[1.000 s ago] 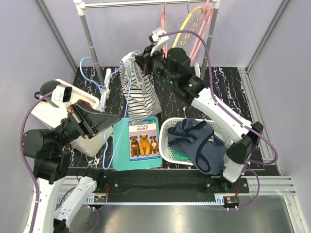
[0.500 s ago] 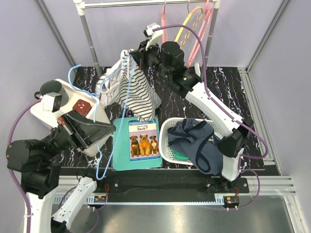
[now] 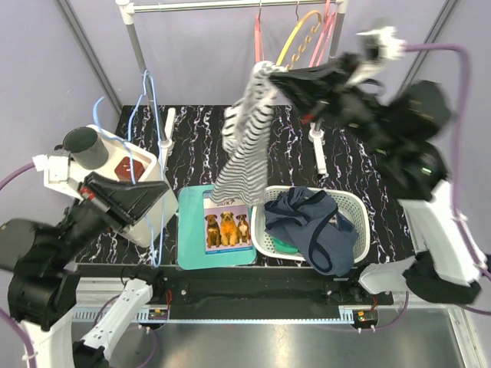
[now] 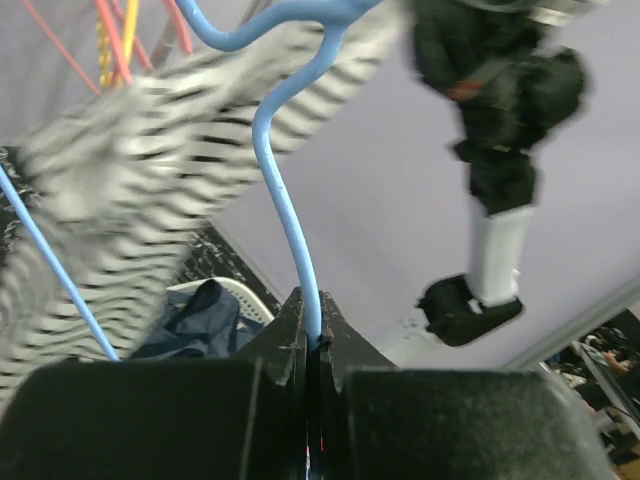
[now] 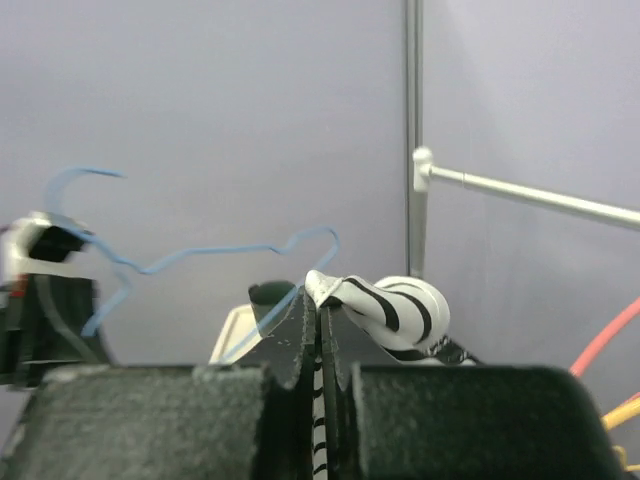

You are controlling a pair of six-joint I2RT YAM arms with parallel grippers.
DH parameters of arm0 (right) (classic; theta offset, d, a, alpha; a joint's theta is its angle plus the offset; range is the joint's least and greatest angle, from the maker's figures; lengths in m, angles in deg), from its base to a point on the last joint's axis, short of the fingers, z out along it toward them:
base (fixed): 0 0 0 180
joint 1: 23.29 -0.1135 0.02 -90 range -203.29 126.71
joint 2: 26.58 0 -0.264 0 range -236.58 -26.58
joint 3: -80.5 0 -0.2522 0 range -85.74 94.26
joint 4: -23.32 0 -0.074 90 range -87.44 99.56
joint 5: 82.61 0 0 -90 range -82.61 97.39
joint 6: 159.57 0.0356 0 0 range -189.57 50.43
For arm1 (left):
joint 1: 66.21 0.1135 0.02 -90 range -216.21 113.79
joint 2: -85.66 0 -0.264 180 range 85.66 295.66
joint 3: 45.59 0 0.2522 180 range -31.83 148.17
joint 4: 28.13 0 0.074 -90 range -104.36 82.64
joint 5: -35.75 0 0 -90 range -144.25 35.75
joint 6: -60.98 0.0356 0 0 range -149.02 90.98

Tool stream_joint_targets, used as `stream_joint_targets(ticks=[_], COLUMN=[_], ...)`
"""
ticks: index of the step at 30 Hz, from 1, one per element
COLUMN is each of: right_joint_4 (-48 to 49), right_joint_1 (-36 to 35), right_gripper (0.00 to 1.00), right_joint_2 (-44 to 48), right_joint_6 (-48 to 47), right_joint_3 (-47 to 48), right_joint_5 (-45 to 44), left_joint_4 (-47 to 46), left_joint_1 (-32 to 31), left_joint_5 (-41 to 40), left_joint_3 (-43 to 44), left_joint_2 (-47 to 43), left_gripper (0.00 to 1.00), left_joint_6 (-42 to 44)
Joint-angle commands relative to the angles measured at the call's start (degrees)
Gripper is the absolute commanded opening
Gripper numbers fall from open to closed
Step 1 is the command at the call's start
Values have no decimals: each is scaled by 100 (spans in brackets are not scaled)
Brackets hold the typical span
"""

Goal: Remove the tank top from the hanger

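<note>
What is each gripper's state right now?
Left gripper: closed on the blue hanger.
Right gripper: closed on the striped tank top.

Striped tank top (image 3: 244, 146) dangling aloft; blue hanger (image 4: 283, 195) apart, left

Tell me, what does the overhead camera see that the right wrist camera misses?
Only the overhead view shows the white laundry basket of dark clothes and the dog picture book. Only the right wrist view shows, close up, the right gripper pinched shut on the striped tank top. Both show that top and the blue hanger.
</note>
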Motion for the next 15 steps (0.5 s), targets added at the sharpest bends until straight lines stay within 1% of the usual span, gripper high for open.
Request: stream_joint_targets(ticks=[1, 4, 6, 12, 15], right_joint_4=[-357, -630, -666, -658, -658], right_joint_1=[37, 28, 37, 28, 28], right_gripper=[0, 0, 0, 0, 0], right_joint_2=[543, 763, 913, 1071, 1054], right_joint_6=[-141, -466, -590, -783, -792], right_joint_3=[201, 131, -148, -589, -564], right_joint_5=[136, -391, -716, -1157, -1394], left_joint_4=[-60, -139, -165, -174, -183], left_joint_1=[17, 17, 9, 17, 17], left_joint_5=[-232, -233, -224, -171, -180], left_joint_3=[-65, -109, -153, -188, -223], left_joint_2=[268, 242, 207, 207, 189], left_gripper=[0, 0, 0, 0, 0], left_joint_6=[369, 378, 404, 431, 440])
